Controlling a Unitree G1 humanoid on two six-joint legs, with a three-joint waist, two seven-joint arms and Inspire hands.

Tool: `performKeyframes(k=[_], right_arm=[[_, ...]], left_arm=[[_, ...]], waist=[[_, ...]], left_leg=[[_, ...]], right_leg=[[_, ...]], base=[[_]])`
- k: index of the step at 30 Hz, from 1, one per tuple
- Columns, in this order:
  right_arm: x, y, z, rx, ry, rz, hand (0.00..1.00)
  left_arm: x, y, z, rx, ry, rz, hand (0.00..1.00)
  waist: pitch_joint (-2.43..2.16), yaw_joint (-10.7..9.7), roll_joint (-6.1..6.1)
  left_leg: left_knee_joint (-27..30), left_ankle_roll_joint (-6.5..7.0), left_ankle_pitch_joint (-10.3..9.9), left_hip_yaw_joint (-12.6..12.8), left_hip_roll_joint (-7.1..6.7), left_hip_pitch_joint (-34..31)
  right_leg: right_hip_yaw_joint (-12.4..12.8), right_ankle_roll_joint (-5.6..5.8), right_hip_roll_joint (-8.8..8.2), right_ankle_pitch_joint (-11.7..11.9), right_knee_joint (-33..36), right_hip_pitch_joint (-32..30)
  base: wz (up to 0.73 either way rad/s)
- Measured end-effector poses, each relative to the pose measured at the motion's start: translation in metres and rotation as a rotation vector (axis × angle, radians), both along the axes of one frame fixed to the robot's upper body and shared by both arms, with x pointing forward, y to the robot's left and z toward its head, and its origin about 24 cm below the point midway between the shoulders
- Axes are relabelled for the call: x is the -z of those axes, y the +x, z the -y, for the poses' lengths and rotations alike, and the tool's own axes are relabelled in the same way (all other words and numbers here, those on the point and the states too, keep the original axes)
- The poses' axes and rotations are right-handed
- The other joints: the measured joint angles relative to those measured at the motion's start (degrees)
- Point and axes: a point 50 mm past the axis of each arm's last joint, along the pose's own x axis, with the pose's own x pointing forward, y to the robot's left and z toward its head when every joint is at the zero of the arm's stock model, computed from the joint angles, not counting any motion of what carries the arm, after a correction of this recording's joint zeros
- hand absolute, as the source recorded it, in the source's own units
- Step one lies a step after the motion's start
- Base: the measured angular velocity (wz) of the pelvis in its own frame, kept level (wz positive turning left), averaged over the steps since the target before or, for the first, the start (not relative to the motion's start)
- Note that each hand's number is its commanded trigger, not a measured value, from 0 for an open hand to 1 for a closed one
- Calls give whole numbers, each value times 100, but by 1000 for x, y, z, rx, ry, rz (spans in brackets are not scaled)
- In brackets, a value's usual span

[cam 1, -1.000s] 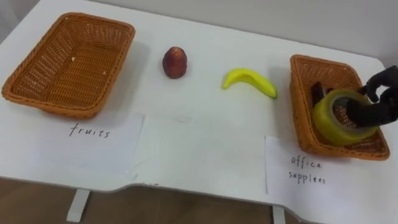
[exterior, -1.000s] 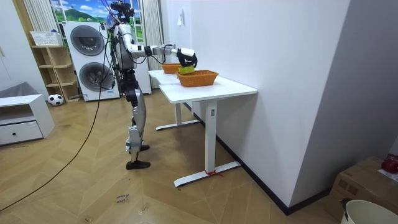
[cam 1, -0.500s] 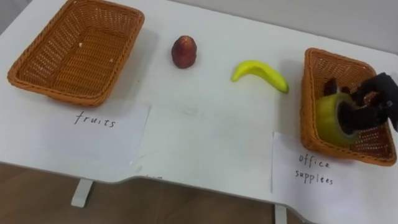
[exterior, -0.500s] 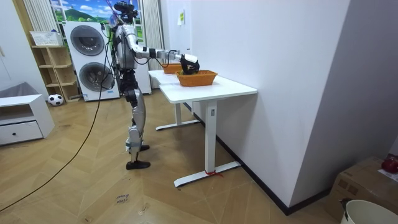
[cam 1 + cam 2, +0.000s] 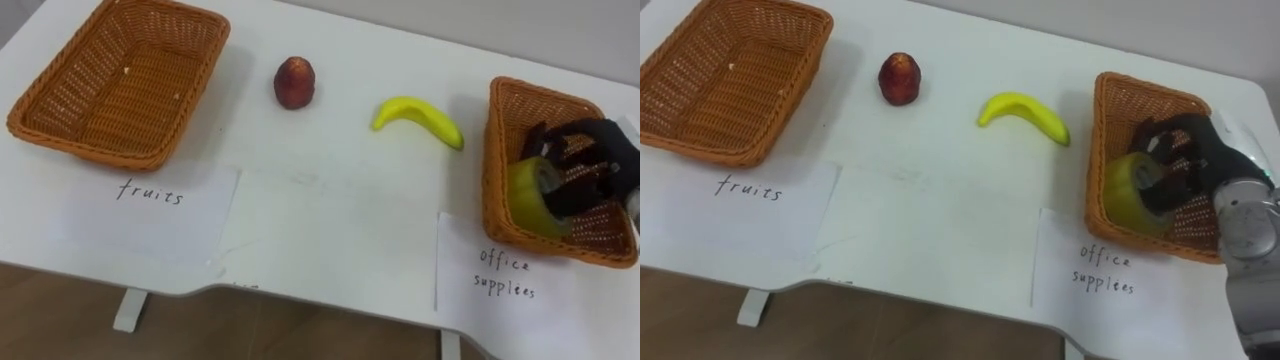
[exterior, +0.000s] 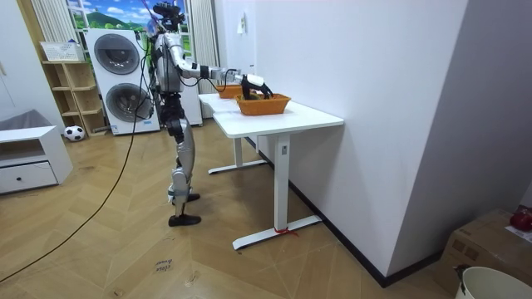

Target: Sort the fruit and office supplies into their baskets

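We look down on a smooth white table point(image 5: 330, 200). In the upper left of the frame sits the left basket point(image 5: 60, 110), a shallow rectangle of tightly woven orange-brown wicker with sloping walls. A rounded, dark red fruit point(image 5: 294, 82) stands at upper centre. To its right lies a glossy yellow banana point(image 5: 418, 115), curved like an arch, apart from the fruit and just short of the right basket point(image 5: 497, 150), which is woven of the same wicker and stands at the right edge. Flat white paper sheets with handwriting lie below each basket, one at lower left point(image 5: 150, 215) and one at lower right point(image 5: 500, 275). Inside the right basket a thick yellow-green tape roll point(image 5: 525, 195) stands tilted on its edge. The black right hand point(image 5: 592, 165) reaches in from the right edge, its fingers curled over the roll's rim and releasing it. In the room view the robot stands at the table's long left side, one arm stretched level over that basket.
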Motion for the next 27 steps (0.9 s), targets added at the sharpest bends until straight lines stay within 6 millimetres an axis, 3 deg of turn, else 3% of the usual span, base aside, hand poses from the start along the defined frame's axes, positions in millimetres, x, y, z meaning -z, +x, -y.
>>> performKeyframes(k=[10, 27], right_arm=[[-1, 1, -3, -10, -7, 11, 0], [-42, 8, -25, -109, -26, 187, 0]], left_arm=[[1, -6, 2, 5, -20, -19, 0], [1, -13, 1, -34, -32, -15, 0]], waist=[[-18, -15, 31], [-82, -302, 74]], left_leg=[[-7, 0, 0, 13, 0, 36], [-248, -20, 12, 56, -4, 551]], right_leg=[[19, 0, -2, 0, 9, 24], [14, 1, -2, -1, -10, 413]], base=[[0], [-1]])
